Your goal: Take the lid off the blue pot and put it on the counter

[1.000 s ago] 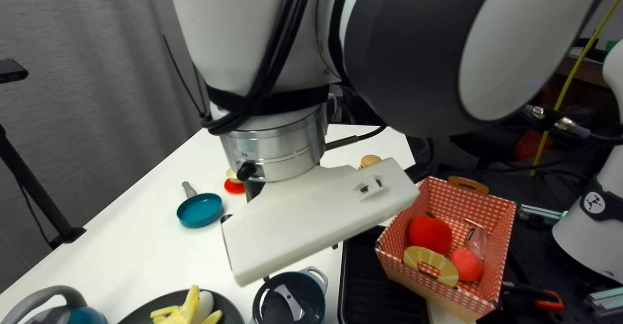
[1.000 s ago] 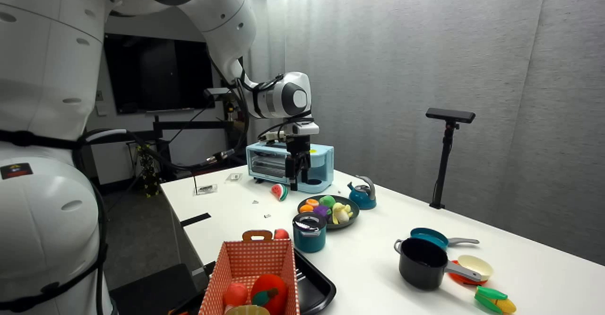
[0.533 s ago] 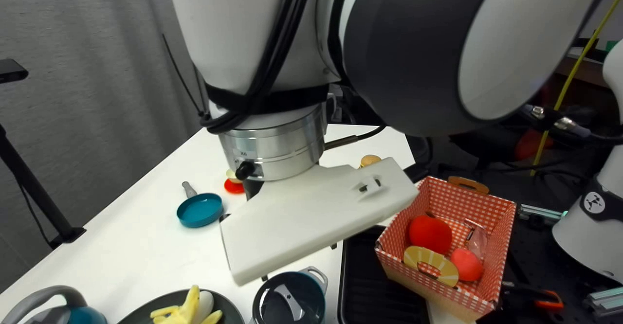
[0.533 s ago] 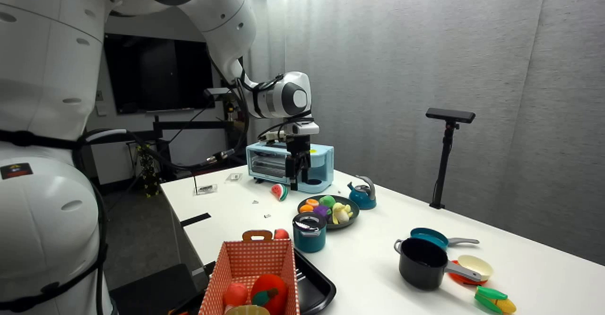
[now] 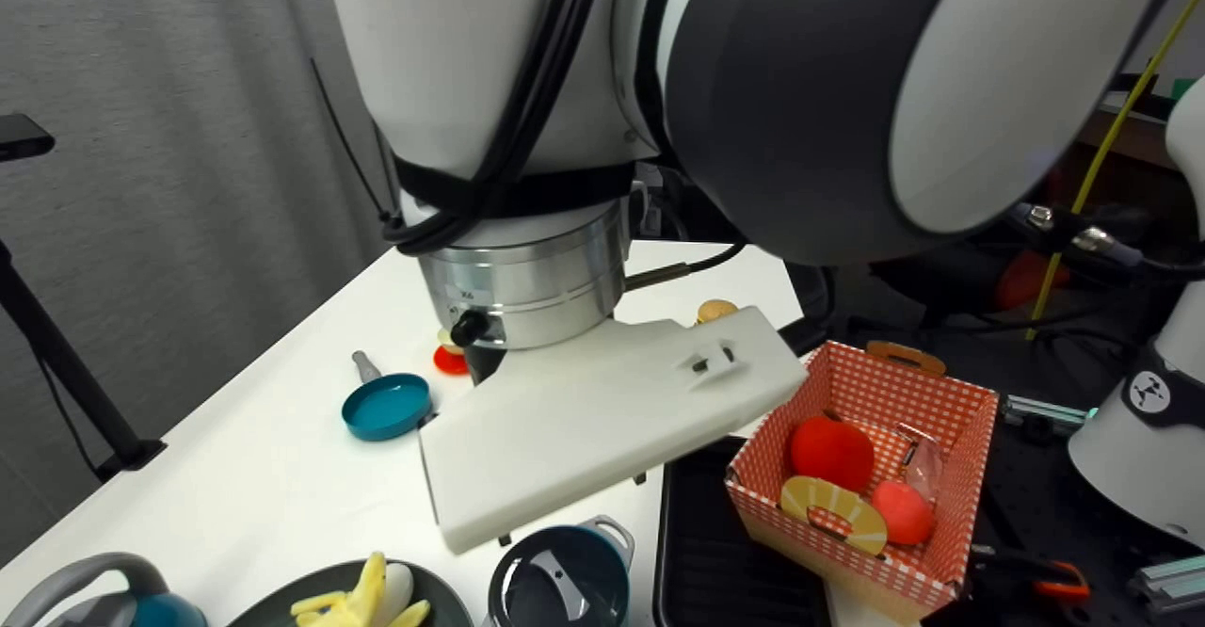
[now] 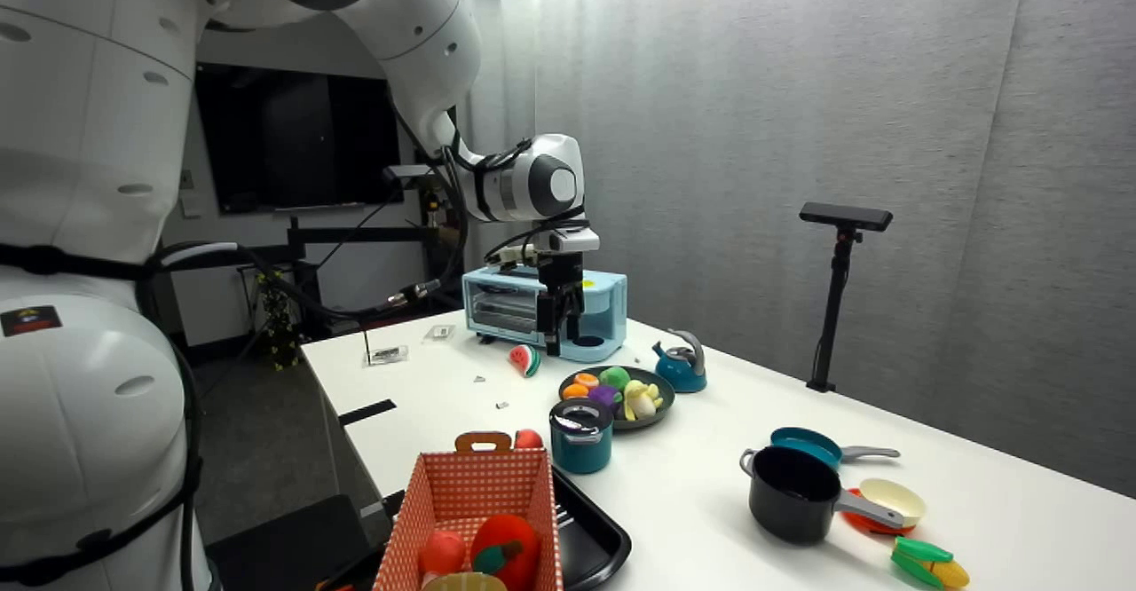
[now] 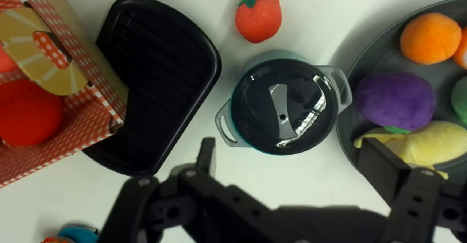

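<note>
The blue pot [image 7: 223,128] stands on the white counter [image 7: 270,181], upright, with grey side handles; it shows in both exterior views [image 5: 618,599] [image 6: 581,456]. Its lid [image 7: 251,111] sits on top, dark, glossy and see-through, with a grey handle strip across the middle; it also shows in both exterior views [image 5: 532,599] [image 6: 577,412]. My gripper [image 7: 295,159] is open with nothing between its fingers, held above the counter beside the pot. In an exterior view the gripper [image 6: 561,338] hangs above pot height; in an exterior view the white wrist part [image 5: 602,420] hides its fingers.
A black tray [image 7: 153,71] and a red checkered basket [image 7: 109,100] lie on one side of the pot. A dark pan [image 7: 383,58] of plush food is close on the other side. A plush strawberry [image 7: 258,18], kettle [image 6: 679,374] and black pot [image 6: 794,502] stand around.
The wrist has shifted very slightly to the left in an exterior view. The pot, lid and other objects have not moved.
</note>
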Controlling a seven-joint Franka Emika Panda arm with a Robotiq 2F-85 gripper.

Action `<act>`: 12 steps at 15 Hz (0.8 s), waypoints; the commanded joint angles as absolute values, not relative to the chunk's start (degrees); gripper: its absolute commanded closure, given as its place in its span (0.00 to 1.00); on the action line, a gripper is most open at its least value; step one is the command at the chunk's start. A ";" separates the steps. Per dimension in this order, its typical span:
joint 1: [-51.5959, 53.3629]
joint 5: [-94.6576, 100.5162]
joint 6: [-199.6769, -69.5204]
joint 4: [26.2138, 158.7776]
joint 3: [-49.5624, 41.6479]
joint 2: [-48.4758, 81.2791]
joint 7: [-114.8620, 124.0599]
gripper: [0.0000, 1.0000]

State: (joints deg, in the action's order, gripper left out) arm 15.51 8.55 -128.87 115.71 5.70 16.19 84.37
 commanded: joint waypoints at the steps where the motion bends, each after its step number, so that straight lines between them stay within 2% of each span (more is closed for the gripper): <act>1: 15.10 8.67 -130.60 116.62 5.38 16.65 83.40 0.00; 7: 12.94 7.02 -136.02 118.44 3.61 21.73 79.84 0.00; 12: 11.95 5.82 -135.38 116.17 3.03 26.79 75.67 0.00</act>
